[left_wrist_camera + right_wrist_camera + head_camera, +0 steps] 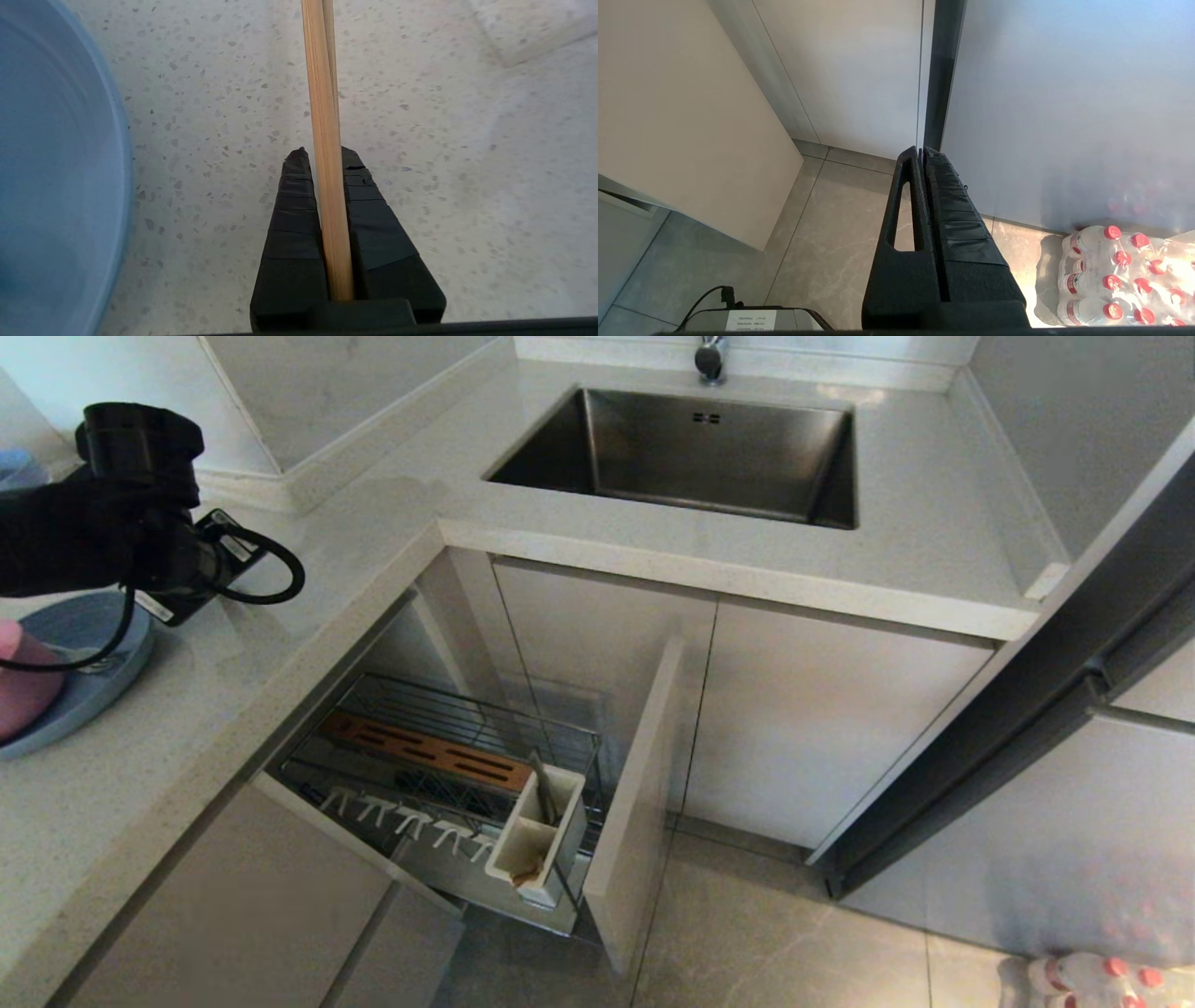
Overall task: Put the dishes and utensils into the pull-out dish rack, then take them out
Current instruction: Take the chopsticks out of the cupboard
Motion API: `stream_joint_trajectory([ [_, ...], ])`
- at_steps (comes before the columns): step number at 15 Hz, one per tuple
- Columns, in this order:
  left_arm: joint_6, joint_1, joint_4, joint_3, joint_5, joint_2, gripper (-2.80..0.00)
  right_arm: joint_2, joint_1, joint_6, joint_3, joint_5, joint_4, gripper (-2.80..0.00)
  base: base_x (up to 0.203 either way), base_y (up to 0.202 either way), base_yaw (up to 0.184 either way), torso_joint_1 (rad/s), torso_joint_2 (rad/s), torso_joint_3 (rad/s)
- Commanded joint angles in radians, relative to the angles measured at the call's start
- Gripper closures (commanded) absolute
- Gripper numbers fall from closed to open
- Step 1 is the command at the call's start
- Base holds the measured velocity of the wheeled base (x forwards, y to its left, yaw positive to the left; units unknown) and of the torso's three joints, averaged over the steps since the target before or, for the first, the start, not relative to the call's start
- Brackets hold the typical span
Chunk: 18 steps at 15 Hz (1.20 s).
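Left wrist view: chopsticks [327,140] clamped between left gripper [323,156] jaws.

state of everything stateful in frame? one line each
left hand: shut on the chopsticks, above the countertop
right hand: shut, empty, parked low over the floor
pull-out dish rack: pulled out, plate prongs empty
utensil box: holds a metal utensil
blue plate: on the countertop, pink bowl on it
sink: empty
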Motion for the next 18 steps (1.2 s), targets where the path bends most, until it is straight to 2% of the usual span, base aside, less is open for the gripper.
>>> stream_joint_trajectory([
  [1,-0.004,0.003,0.002,0.0,0.003,0.013,0.0,0.002,0.0,0.0,0.0,0.0,0.0,0.0,0.0,0.0,0.0,0.0,0.0,0.0],
  [16,0.006,0.014,0.002,-0.003,0.005,0.038,0.0,0.001,0.0,0.0,0.0,0.0,0.0,0.0,0.0,0.0,0.0,0.0,0.0,0.0],
  [17,0.006,0.014,0.002,-0.005,0.004,0.037,-2.8,0.001,0.0,0.0,0.0,0.0,0.0,0.0,0.0,0.0,0.0,0.0,0.0,0.0],
  [18,0.007,0.015,0.001,-0.005,0.004,0.035,-2.8,0.001,0.0,0.0,0.0,0.0,0.0,0.0,0.0,0.0,0.0,0.0,0.0,0.0],
])
